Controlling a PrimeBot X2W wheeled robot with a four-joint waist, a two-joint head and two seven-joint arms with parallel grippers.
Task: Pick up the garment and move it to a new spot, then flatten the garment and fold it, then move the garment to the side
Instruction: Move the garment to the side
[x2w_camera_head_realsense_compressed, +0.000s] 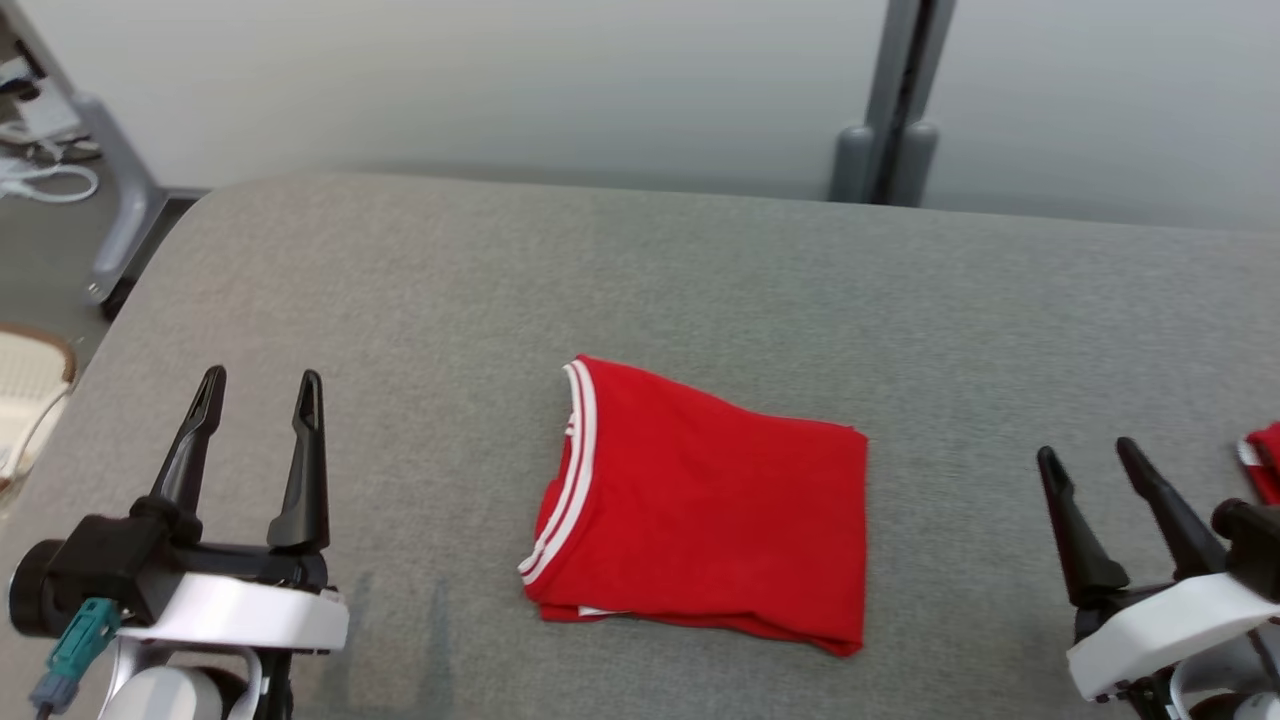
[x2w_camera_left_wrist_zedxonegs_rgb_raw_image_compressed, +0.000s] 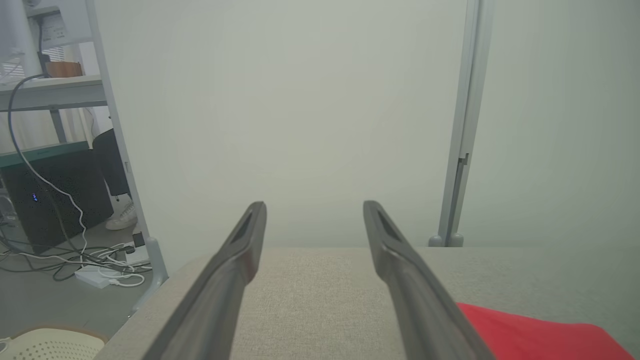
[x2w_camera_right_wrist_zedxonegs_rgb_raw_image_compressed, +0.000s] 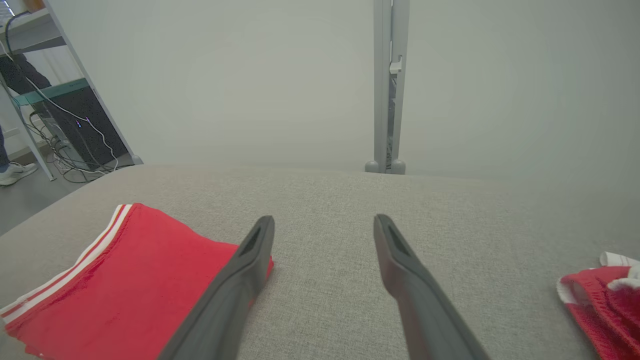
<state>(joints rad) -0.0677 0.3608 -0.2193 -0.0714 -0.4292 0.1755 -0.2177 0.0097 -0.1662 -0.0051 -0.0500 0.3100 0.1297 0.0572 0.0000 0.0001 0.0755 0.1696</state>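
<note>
**Surface** (x2w_camera_head_realsense_compressed: 420, 300): broad and padded, covered in grey woven cloth with a fine, even grain. Its far-left corner is rounded. A pale matte wall stands behind it, with a grey metal post (x2w_camera_head_realsense_compressed: 905, 90) at the far edge.

**Garment** (x2w_camera_head_realsense_compressed: 700, 520): bright red knit, folded into a rough rectangle. Stacked layers show along its near edge, and the top face is smooth. A white double stripe runs down its left side. It lies flat near the middle of the surface, a little toward the near edge.

**Left gripper** (x2w_camera_head_realsense_compressed: 261, 378): two long, dark matte fingers (x2w_camera_head_realsense_compressed: 300, 470) taper to slotted tips. They are spread wide with nothing between them. It sits left of the garment, well apart from the striped side. In the left wrist view the gripper (x2w_camera_left_wrist_zedxonegs_rgb_raw_image_compressed: 314, 205) points at the wall, and a red corner of the garment (x2w_camera_left_wrist_zedxonegs_rgb_raw_image_compressed: 540, 340) shows low on the right, past the right-hand finger.

**Right gripper** (x2w_camera_head_realsense_compressed: 1087, 450): the fingers (x2w_camera_head_realsense_compressed: 1075, 530) are the same kind, also spread wide and empty. It sits right of the garment's plain edge, with bare grey cloth between them. In the right wrist view the gripper (x2w_camera_right_wrist_zedxonegs_rgb_raw_image_compressed: 324, 220) has the garment (x2w_camera_right_wrist_zedxonegs_rgb_raw_image_compressed: 125, 280) on its left, where one red corner runs behind the left-hand finger.

**Second red garment** (x2w_camera_head_realsense_compressed: 1265, 465): crumpled, with white trim, at the surface's right edge, just beside the right gripper.

**Floor, left**: tangled cables (x2w_camera_left_wrist_zedxonegs_rgb_raw_image_compressed: 100, 260) and a person's pale shoe (x2w_camera_left_wrist_zedxonegs_rgb_raw_image_compressed: 122, 217).
</note>
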